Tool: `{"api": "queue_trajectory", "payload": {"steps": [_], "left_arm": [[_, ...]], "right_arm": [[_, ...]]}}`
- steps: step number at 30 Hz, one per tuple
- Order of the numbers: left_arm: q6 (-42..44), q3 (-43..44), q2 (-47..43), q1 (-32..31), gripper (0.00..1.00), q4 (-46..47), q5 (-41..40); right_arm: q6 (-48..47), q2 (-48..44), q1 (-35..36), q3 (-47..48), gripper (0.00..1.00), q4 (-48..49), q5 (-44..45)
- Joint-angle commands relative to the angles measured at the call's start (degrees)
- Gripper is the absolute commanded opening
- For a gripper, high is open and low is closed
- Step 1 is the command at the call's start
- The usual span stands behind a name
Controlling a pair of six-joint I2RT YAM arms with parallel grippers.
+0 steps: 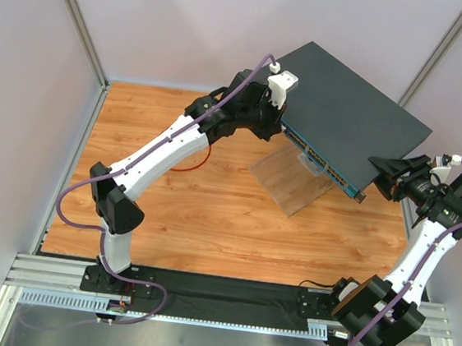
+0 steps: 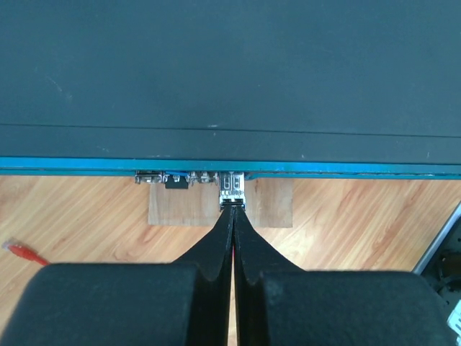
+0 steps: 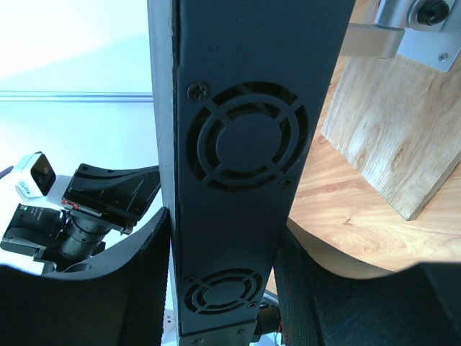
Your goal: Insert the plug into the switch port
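Left wrist: left end effector (image 2: 232,209) closed; right end effector (image 3: 223,245) grips box (image 2: 230,72); plug (image 2: 20,251) at switch port.

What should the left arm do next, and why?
Probably push the plug on into the switch port, then let go and back off. The gripper is shut with the plug at its tips. Its tips sit at a grey metal stub on the switch's front. The right gripper grips the switch's side.
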Motion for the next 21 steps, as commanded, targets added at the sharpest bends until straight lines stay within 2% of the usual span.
{"api": "queue_trajectory", "payload": {"steps": [1, 10, 14, 21], "left_arm": [[-1.5, 2.2, 1.7, 0.1, 0.0, 1.8, 0.8], [-2.9, 1.7, 2.1, 0.1, 0.0, 4.3, -1.2], [-4.1, -0.5, 2.2, 0.1, 0.0, 9.0, -4.1], [-6.3, 1.3, 3.7, 0.0, 0.0, 13.8, -5.5]], "right_arm": [[-6.1, 0.4, 0.9, 0.8, 0.0, 2.2, 2.7], [-6.1, 0.4, 0.9, 0.6, 0.0, 2.2, 2.7], [-5.7, 0.6, 0.9, 0.6, 0.0, 2.2, 2.6], [-5.8, 1.3, 0.9, 0.8, 0.0, 2.0, 2.5]]}}
